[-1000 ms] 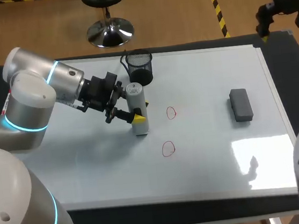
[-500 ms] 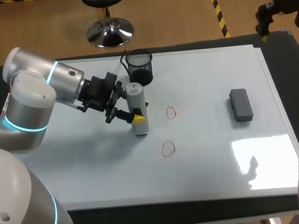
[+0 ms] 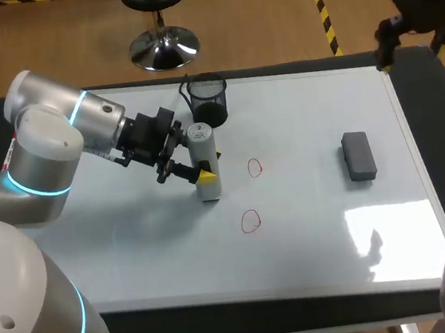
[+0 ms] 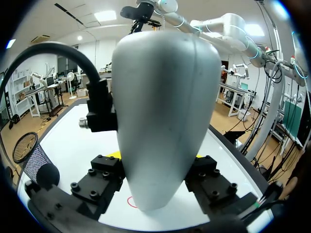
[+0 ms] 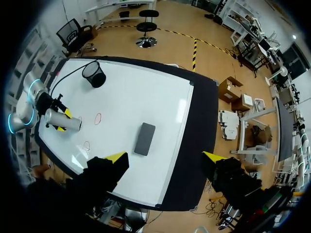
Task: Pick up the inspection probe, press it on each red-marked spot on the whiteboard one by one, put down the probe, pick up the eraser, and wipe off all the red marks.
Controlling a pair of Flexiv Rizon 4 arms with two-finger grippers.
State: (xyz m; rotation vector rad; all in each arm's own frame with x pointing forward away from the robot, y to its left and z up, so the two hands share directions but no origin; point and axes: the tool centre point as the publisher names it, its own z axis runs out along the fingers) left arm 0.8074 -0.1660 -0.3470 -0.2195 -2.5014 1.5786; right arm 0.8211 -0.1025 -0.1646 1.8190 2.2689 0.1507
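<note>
Probe (image 3: 202, 146) upright — clasped in left end effector (image 3: 205, 168)

A whiteboard (image 3: 306, 125) is laid flat on a dark table (image 3: 439, 150) and covers most of it. On the board, a black mesh cup (image 3: 208, 100) is set near the far edge, and a grey eraser (image 3: 358, 156) is placed towards the right side. A red ring (image 3: 255, 167) is drawn near the middle, and a 2nd red ring (image 3: 250, 221) nearer the front edge.

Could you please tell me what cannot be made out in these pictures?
- Left wrist view: the grey cylindrical inspection probe fills the view, hiding its own tip and most of a red circle mark.
- Head view: seen from above, the probe's body hides whether its lower end touches the white whiteboard.
</note>
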